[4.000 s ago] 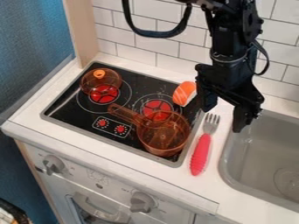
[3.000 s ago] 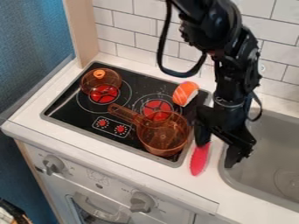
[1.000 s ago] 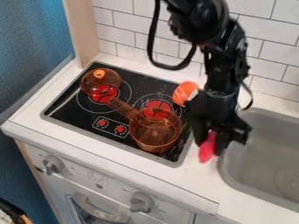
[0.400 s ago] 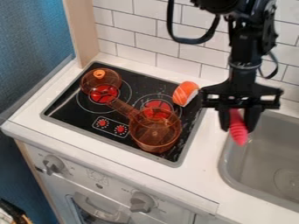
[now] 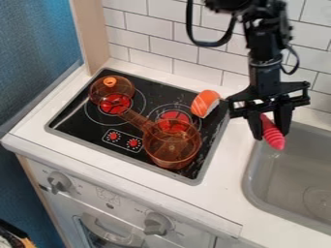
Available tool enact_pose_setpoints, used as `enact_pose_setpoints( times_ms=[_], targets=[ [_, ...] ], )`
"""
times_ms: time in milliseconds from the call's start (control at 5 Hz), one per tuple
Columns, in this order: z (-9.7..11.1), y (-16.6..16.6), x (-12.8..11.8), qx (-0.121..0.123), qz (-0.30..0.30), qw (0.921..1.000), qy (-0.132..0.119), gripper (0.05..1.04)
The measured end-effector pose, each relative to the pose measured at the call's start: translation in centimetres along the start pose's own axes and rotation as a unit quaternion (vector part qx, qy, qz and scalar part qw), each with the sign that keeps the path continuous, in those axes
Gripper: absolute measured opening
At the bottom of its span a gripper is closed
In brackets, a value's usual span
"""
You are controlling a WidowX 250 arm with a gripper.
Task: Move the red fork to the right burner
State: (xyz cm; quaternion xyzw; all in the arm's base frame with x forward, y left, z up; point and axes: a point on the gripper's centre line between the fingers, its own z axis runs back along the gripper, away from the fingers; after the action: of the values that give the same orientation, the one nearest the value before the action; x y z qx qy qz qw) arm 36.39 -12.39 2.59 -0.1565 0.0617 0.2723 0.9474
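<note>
The black gripper (image 5: 270, 127) hangs over the sink's upper left edge, right of the stove, shut on the red fork. The red fork (image 5: 274, 137) is held up between the fingers, its ribbed handle tilted down to the right; its tines are hidden by the gripper. The right burner (image 5: 173, 118) is red inside white rings on the black stovetop, to the left of the gripper. An orange see-through pan (image 5: 172, 146) sits just in front of this burner and overlaps its front part.
A sushi piece (image 5: 205, 103) lies at the stovetop's back right corner. An orange see-through lid (image 5: 111, 90) rests at the left burner (image 5: 116, 103). The grey sink (image 5: 304, 179) is at the right, and a tiled wall (image 5: 155, 29) stands behind the white counter (image 5: 226, 184).
The gripper came down on the fork, shut on it and lifted it off the counter to the upper right. It has since risen slightly and turned. The pan moved a little left earlier.
</note>
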Motion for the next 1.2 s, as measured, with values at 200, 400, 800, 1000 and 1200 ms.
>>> enact_pose_setpoints(
  times_ms=[200,400,800,1000,1200],
  targets=[
    [0.1,0.1,0.3,-0.013,0.025,0.9996,0.007,0.457],
    [-0.1,0.9,0.8,-0.014,0.040,0.9991,0.001,0.457],
    [-0.2,3.3,1.8,-0.001,0.080,0.9968,0.000,0.457],
    [0.1,4.1,2.6,0.002,0.095,0.9955,-0.007,0.458],
    [0.7,5.2,3.3,0.005,0.108,0.9940,-0.015,0.457]
  ],
)
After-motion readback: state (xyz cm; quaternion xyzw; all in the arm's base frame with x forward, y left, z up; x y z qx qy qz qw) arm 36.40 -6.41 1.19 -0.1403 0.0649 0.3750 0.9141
